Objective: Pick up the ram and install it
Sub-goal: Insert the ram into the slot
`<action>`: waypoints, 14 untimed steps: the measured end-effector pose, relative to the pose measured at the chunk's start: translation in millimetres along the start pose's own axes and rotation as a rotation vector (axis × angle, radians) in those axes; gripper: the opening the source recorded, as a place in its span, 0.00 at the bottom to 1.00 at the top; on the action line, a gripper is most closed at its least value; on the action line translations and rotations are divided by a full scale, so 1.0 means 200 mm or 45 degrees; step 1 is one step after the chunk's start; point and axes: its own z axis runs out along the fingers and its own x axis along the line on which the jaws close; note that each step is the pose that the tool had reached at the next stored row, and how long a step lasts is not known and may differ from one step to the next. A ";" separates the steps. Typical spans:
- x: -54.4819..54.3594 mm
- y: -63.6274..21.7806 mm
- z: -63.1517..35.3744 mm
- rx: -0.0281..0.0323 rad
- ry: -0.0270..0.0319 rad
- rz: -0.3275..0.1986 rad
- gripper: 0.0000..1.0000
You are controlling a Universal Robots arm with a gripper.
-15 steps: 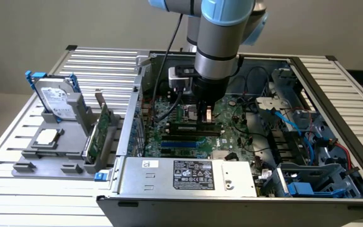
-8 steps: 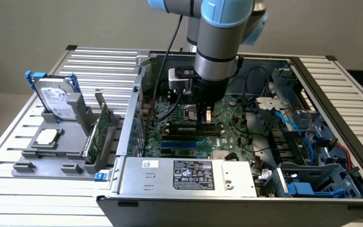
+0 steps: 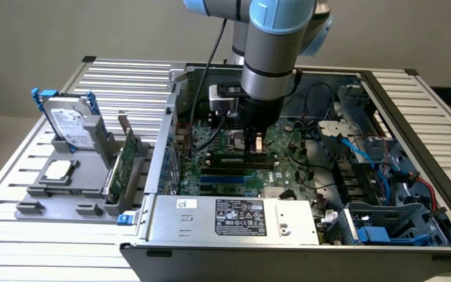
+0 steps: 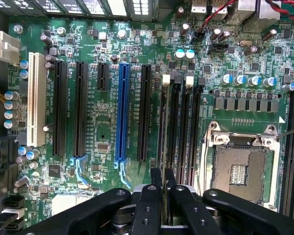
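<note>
Gripper holds the ram over the motherboard inside the case

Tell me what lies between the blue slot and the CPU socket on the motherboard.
In the wrist view, one long black slot, then the bank of black memory slots with white latches.

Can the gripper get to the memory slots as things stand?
Probably yes: the gripper, shut on the ram, hangs directly over the black memory slots; nothing lies between them and the slots look empty.
</note>
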 end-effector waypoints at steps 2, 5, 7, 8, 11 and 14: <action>0.00 0.000 0.000 0.0001 -0.0004 0.000 0.14; 0.00 0.000 0.001 0.0000 -0.0004 0.000 0.14; 0.00 0.000 0.004 0.0001 -0.0005 0.000 0.14; 0.00 0.000 0.006 0.0001 -0.0006 0.000 0.14; 0.00 0.000 0.011 0.0001 -0.0005 0.000 0.14; 0.00 0.000 0.015 -0.0001 -0.0002 0.000 0.14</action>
